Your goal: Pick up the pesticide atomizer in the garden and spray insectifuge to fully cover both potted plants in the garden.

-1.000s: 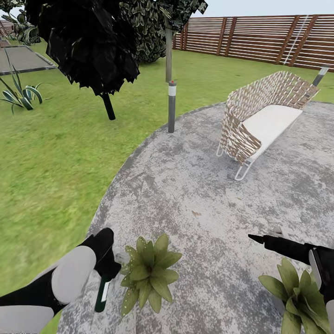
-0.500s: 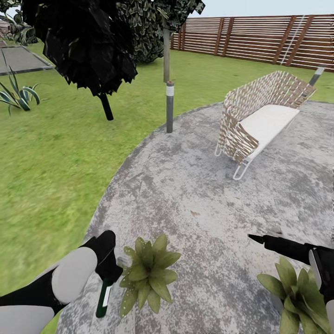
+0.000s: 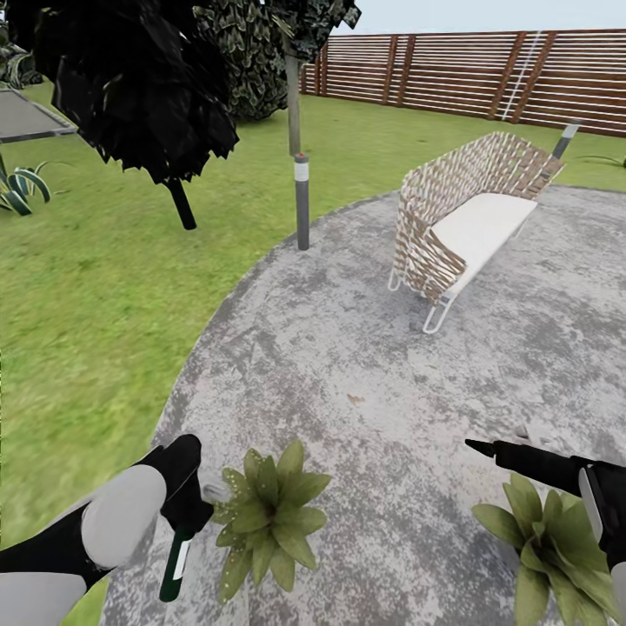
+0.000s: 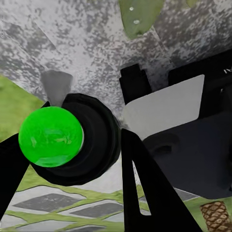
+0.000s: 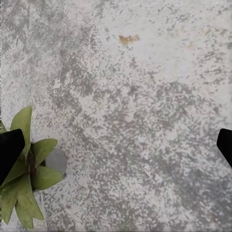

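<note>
While left gripper [image 3: 187, 513] clamps pesticide atomizer [image 3: 175, 563], right gripper [image 5: 116, 145] spread, wrist catching plant's leaves.

Plenty of open mottled grey concrete paving [image 3: 365, 348] ahead. In the way: two low green leafy potted plants [image 3: 265, 517] [image 3: 556, 548], woven wicker bench [image 3: 465, 222], slim grey bollard post [image 3: 302, 202].

My left arm [image 3: 113, 530] wears a smooth pale-grey rounded shell over matte black joints; its black gripper [image 3: 187, 513] ends in angular black fingers [image 4: 145, 193], beside a flat white plate and dark housing; my right gripper [image 3: 487, 449] is a slim black tapering finger; a white-edged black casing sits behind it.
</note>
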Available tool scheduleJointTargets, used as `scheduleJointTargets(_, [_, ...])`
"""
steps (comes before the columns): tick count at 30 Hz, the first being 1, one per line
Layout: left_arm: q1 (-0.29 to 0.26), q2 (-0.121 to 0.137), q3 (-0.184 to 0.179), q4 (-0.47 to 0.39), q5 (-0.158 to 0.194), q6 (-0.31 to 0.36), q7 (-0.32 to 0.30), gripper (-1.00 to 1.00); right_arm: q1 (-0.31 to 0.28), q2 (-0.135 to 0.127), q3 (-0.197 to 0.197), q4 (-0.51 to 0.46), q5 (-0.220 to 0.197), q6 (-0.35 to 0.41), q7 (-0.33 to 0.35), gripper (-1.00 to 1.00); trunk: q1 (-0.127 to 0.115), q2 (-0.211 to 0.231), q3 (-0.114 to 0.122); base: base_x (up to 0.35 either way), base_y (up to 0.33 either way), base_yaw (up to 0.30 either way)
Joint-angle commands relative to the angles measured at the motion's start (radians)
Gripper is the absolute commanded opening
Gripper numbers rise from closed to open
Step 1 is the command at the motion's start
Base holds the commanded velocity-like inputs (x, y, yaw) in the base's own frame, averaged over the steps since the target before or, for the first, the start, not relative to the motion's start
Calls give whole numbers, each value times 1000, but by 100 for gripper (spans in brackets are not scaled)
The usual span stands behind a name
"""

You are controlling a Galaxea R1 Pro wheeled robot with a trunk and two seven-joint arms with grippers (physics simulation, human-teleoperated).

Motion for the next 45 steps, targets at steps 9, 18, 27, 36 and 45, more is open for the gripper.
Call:
scheduleJointTargets(9, [-5, -16, 4, -3, -12, 4, -11, -100, -1, 1, -3, -1, 10, 4, 10, 100, 0, 0, -1, 46, 98, 0])
scheduleJointTargets(18, [-9, -45, 4, -3, -12, 5, -11, -100, -1, 1, -3, -1, 10, 5, 10, 100, 0, 0, -1, 1, 1, -189])
scheduleJointTargets(27, [-9, -44, 2, -6, -12, 5, -11, -100, -1, 1, -2, -1, 10, 4, 10, 100, 0, 0, -1, 0, 0, -243])
scheduleJointTargets(36, [-10, -38, -2, -7, -14, 5, -11, -100, -1, 1, -2, -1, 10, 5, 10, 100, 0, 0, -1, 0, 0, -54])
scheduleJointTargets(45, [-1, -38, -12, 66, -20, 4, -9, -100, -1, 1, -2, -1, 10, 5, 10, 100, 0, 0, -1, 0, 0, 0])
